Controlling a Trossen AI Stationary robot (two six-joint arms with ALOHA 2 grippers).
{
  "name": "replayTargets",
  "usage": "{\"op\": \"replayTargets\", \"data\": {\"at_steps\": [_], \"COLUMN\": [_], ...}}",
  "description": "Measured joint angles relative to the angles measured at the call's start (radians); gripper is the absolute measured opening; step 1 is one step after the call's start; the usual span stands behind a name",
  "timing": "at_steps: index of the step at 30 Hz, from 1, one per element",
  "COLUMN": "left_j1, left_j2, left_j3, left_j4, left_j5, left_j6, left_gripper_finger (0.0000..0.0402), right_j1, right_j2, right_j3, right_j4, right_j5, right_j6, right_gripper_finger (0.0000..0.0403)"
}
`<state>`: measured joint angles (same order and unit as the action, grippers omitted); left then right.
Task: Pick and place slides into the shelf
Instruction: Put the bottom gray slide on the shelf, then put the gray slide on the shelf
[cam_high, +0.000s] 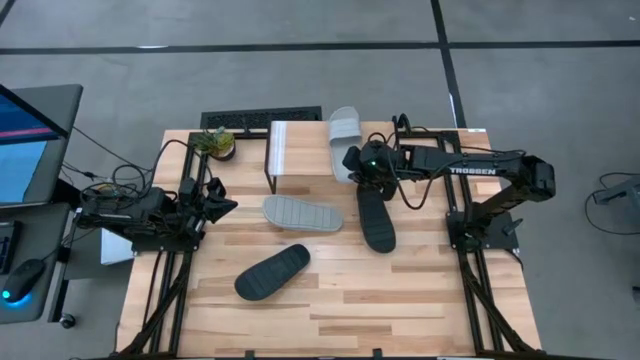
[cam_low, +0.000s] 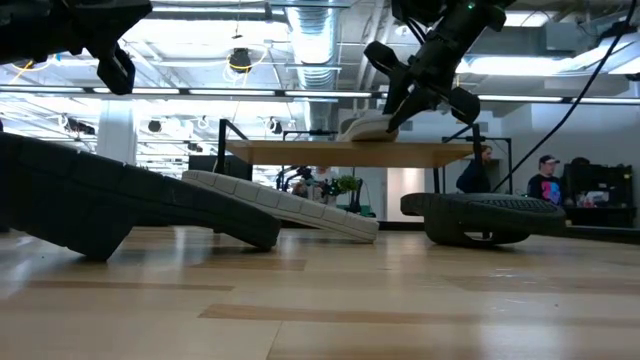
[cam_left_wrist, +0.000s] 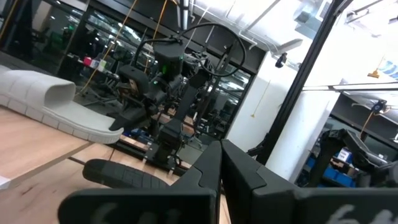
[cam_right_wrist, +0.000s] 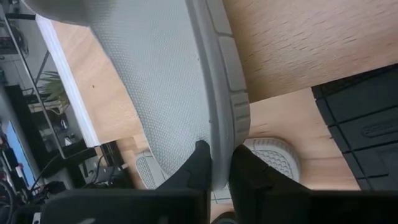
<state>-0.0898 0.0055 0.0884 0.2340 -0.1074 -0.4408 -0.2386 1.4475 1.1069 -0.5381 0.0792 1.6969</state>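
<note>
Toward the back of the table, the right gripper (cam_right_wrist: 214, 165) pinches the rim of a light grey rubber slide sandal (cam_right_wrist: 161, 81) between its dark fingers (cam_right_wrist: 198, 163), the slide lying on the plank top of the small wooden shelf on thin black legs (cam_high: 292, 150), at about one o'clock from the table's centre. The grip on the thin edge of the sole looks sensible: we judge the rubber light, a little springy and fairly grippy thanks to its textured footbed, so a narrow pinch should hold, though the sole may flex if lifted by one end. The wide strap would be the other fair hold.

Below the shelf, a second grey slide, sole up, (cam_high: 302, 213) lies near the centre; a black rubber slide (cam_high: 377, 221) rests at three o'clock, and another black slide (cam_high: 272, 273) at seven o'clock. The left gripper (cam_high: 222, 207) waits closed and empty at nine o'clock.

The light butcher-block wooden tabletop (cam_high: 400, 300) is smooth and level. A small potted plant (cam_high: 216, 142) stands at eleven o'clock. Beyond is a workshop with people standing (cam_low: 545, 180).
</note>
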Motion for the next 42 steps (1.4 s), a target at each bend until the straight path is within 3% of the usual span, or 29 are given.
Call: {"op": "replayTargets", "data": {"at_steps": [15, 28, 42], "left_j1": [0.0, 0.0, 0.0], "left_j2": [0.0, 0.0, 0.0], "left_j3": [0.0, 0.0, 0.0], "left_j4": [-0.016, -0.019, -0.019], "left_j5": [0.0, -0.002, -0.005], "left_j6": [0.0, 0.0, 0.0], "left_gripper_finger": [0.0, 0.0, 0.0], "right_j1": [-0.021, -0.071, -0.054], "right_j2": [0.0, -0.032, -0.202], "right_j3": [0.0, 0.001, 0.001], "right_j4": [0.0, 0.011, 0.017], "right_j5": [-0.029, -0.113, -0.153], "right_j6": [-0.035, -0.103, -0.155], "right_gripper_finger": [0.0124, 0.0244, 0.0255]}}
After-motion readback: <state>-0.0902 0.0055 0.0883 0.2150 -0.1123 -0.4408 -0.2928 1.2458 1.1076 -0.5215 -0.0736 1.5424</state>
